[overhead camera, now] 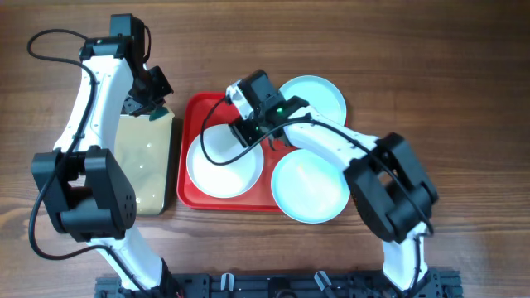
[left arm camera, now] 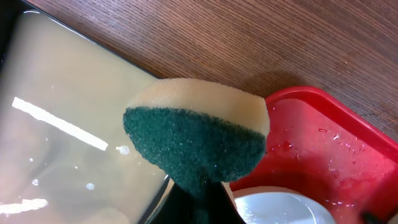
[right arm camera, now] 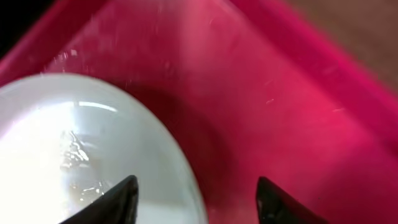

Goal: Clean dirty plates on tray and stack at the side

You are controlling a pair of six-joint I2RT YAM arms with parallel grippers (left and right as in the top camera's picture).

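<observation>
The red tray (overhead camera: 195, 110) holds the white plate (overhead camera: 222, 162) at its left. One pale blue plate (overhead camera: 315, 96) lies at its far right and another (overhead camera: 310, 187) at its near right, overhanging the rim. My left gripper (overhead camera: 156, 111) is shut on a yellow-and-green sponge (left arm camera: 196, 140) just left of the tray's far left corner (left arm camera: 323, 140). My right gripper (overhead camera: 249, 132) is open low over the tray, and the white plate's far rim (right arm camera: 180, 155) lies between its fingers (right arm camera: 196, 190). The white plate looks wet (right arm camera: 74, 155).
A smaller black-rimmed tray with yellowish-beige liquid (overhead camera: 147, 165) stands left of the red tray, and also shows in the left wrist view (left arm camera: 62, 124). Bare wooden table (overhead camera: 431, 74) lies to the right and behind.
</observation>
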